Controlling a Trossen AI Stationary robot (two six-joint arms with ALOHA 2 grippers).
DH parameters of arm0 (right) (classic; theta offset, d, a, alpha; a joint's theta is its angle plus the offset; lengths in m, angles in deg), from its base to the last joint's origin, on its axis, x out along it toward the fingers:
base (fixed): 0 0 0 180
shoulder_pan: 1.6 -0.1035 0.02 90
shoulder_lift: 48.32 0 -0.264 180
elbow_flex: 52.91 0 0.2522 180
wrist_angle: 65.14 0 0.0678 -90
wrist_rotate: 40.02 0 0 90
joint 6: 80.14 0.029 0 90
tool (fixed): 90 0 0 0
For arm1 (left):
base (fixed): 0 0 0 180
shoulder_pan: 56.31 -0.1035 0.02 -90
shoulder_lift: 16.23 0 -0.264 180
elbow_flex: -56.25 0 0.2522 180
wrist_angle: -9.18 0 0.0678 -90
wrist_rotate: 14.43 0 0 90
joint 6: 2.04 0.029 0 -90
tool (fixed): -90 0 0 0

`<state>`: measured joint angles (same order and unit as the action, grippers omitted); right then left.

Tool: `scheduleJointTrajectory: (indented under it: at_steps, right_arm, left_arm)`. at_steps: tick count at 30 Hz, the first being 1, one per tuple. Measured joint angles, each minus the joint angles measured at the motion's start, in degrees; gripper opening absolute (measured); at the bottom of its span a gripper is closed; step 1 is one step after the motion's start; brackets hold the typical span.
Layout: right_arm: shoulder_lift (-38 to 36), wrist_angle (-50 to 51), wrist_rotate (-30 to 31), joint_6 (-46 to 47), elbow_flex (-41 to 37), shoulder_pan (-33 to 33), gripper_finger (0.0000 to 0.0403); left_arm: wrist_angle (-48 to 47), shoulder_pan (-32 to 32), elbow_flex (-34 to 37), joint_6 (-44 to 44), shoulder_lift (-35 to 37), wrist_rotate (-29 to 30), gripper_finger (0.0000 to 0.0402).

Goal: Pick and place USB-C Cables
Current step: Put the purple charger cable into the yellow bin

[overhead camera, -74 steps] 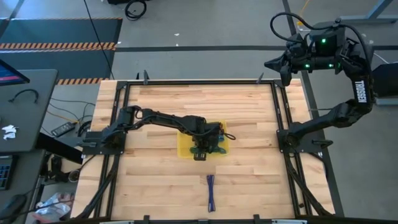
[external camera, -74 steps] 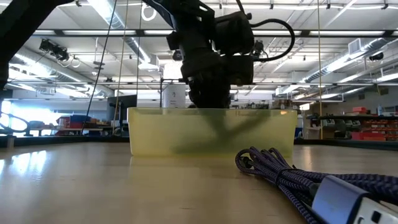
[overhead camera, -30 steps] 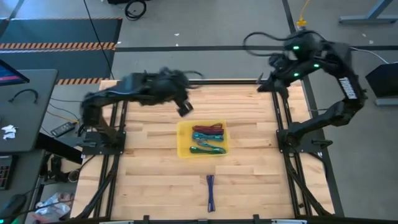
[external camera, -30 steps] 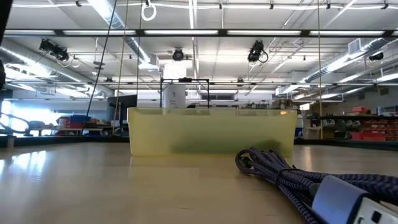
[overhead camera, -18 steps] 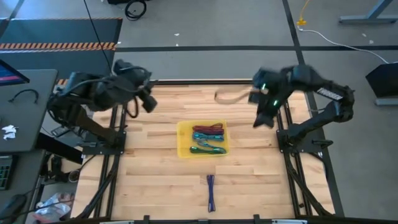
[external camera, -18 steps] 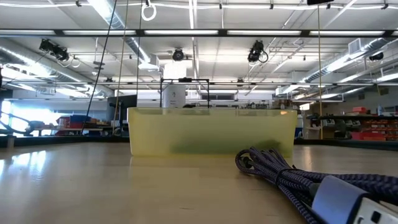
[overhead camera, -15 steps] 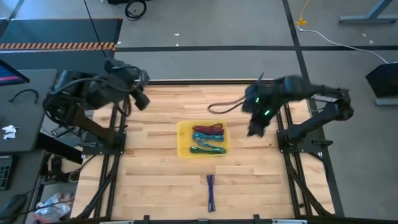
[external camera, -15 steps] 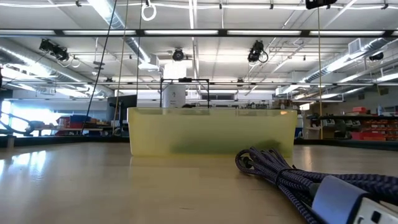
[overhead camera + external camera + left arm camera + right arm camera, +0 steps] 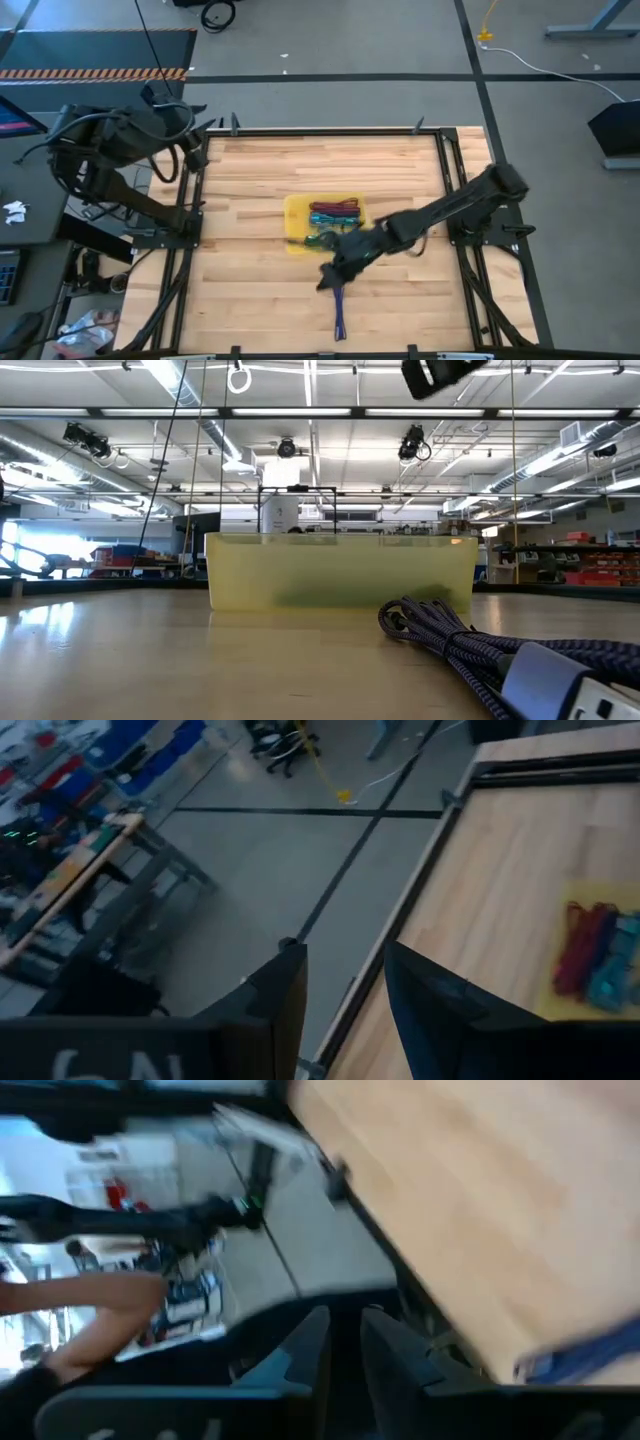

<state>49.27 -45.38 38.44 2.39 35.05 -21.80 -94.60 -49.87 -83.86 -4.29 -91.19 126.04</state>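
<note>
A yellow tray [image 9: 297, 228] in the table's middle holds maroon [image 9: 336, 208], teal [image 9: 328, 220] and green [image 9: 322, 240] USB-C cables. A purple cable [image 9: 338, 312] lies stretched on the wood near the table's near edge; in the low view the purple cable [image 9: 470, 652] lies in front of the tray [image 9: 340, 572]. My right gripper [image 9: 328, 278] reaches over the table from the right and hangs well above the purple cable's far end, with a narrow gap between its fingers [image 9: 310, 1348] and nothing in it. My left gripper [image 9: 190, 152] waits open at the table's far left corner.
Black frame rails [image 9: 190, 200] run along the table's left and right sides and its far edge. Bare wood [image 9: 250, 290] lies on either side of the purple cable. In the right wrist view a person's arm [image 9: 90, 1315] shows beyond the table.
My right arm has swung from beyond the table's far right corner in across the table and down toward the purple cable near the near edge. My left arm has drawn back from the middle of the table to its far left corner. The cables have stayed put.
</note>
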Motion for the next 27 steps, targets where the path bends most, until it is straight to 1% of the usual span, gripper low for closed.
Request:
scheduleJointTrajectory:
  at_steps: [5,11,14,17,23,27]
  right_arm:
    - [9.29,-1.33,-8.35,8.26,2.58,-1.85,0.0086]
    - [15.82,-1.03,-14.75,13.89,3.77,-3.56,0.0092]
    - [17.88,2.4,-18.43,16.33,3.67,-4.59,0.0094]
    - [18.71,6.16,-18.84,17.68,3.69,-5.49,0.0097]
    - [18.66,13.54,-10.7,18.46,3.73,-6.31,0.0107]
    - [19.69,14.01,-8.73,18.92,3.69,-6.38,0.0117]
  left_arm:
    - [-0.02,0.0,0.0,0.57,1.63,-4.53,0.0142]
    - [0.0,0.0,0.0,1.43,2.64,-4.84,0.0142]
    - [0.0,0.0,0.0,1.42,2.75,-4.78,0.0142]
    - [0.02,0.0,0.0,1.42,2.6,-4.76,0.0142]
    - [0.0,0.0,0.0,1.38,2.59,-4.64,0.0142]
    - [0.0,0.02,0.0,1.11,2.57,-3.73,0.0142]
